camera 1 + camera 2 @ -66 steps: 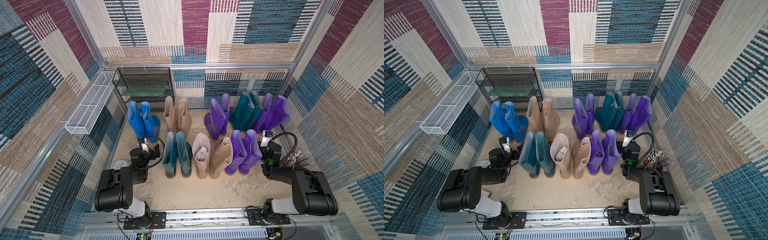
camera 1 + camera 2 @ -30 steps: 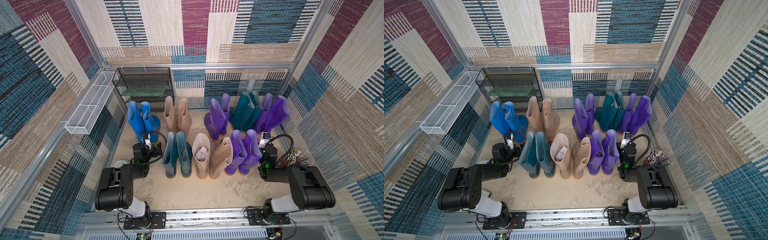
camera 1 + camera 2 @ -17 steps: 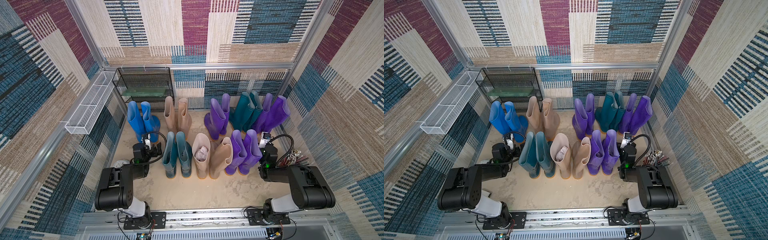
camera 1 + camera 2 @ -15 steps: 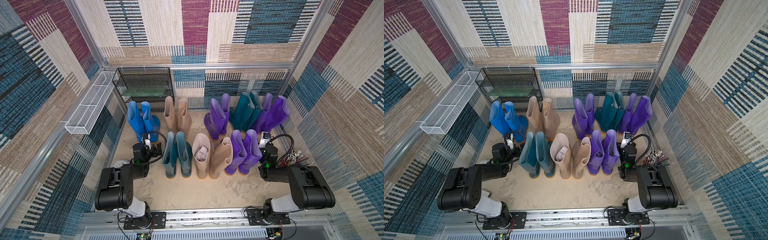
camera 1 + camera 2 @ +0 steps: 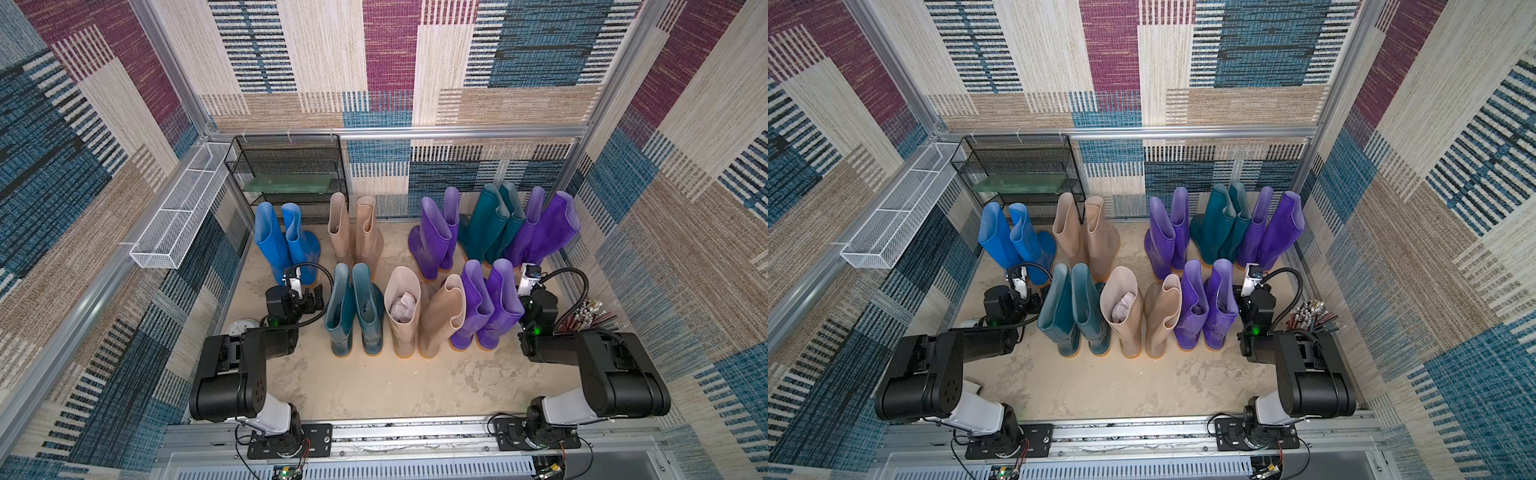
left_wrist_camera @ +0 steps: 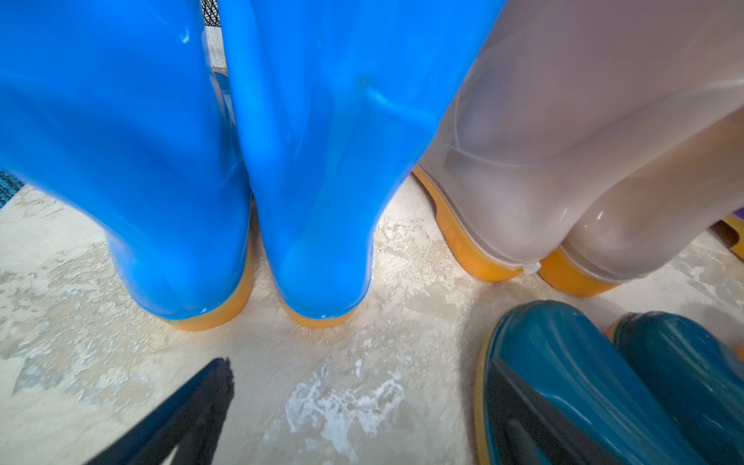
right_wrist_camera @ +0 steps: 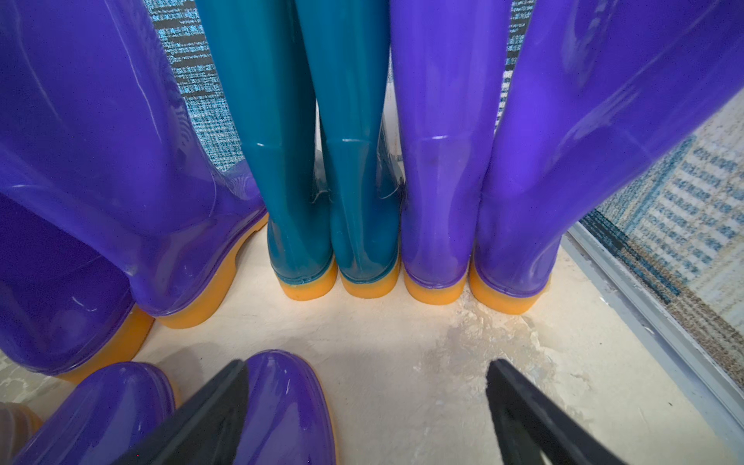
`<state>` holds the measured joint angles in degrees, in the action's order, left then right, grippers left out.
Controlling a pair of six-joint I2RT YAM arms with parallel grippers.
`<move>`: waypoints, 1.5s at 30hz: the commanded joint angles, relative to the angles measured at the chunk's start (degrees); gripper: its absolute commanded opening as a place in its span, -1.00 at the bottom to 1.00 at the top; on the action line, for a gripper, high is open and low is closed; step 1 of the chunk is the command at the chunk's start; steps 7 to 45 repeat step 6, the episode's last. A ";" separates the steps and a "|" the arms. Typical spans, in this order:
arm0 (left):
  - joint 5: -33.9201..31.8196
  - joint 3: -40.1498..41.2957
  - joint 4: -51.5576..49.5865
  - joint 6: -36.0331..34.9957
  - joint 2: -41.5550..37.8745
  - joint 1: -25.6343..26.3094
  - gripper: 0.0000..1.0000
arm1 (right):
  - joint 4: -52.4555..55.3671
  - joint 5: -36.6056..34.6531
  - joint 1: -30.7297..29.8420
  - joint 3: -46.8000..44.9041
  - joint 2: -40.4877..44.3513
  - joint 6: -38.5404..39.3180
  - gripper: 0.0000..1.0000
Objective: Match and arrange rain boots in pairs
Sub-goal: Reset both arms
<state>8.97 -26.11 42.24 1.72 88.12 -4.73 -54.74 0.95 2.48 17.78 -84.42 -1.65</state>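
Note:
The rain boots stand upright in colour pairs in two rows. At the back are a blue pair (image 5: 282, 241), a beige pair (image 5: 355, 232), purple (image 5: 434, 232), teal (image 5: 490, 224) and purple (image 5: 544, 228). In front are teal (image 5: 353, 307), beige (image 5: 419, 316) and purple (image 5: 486, 303). My left gripper (image 6: 358, 364) is open and empty, low over the floor behind the blue heels (image 6: 241, 201), with one finger against the front teal toe (image 6: 563, 362). My right gripper (image 7: 367, 364) is open and empty, facing the back teal and purple heels. A front purple toe (image 7: 286, 402) lies beside one finger.
A black wire-mesh rack (image 5: 291, 166) stands at the back left behind the blue and beige boots. A white wire basket (image 5: 178, 216) hangs on the left wall. A bundle of thin rods (image 5: 590, 316) lies by the right wall. A metal frame rail (image 7: 644, 306) borders the floor.
About two seconds ago the left gripper moved up towards the blue boots and the right wrist shifted slightly left. Over the last second nothing has moved.

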 commanded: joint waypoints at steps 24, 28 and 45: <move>-0.51 -0.23 -0.37 -1.92 -0.22 0.43 1.00 | -2.28 -0.03 -0.15 0.26 0.10 0.60 0.90; -0.51 -0.23 -0.37 -1.92 -0.22 0.43 1.00 | -2.28 -0.03 -0.15 0.26 0.10 0.60 0.90; -0.51 -0.23 -0.37 -1.92 -0.22 0.43 1.00 | -2.28 -0.03 -0.15 0.26 0.10 0.60 0.90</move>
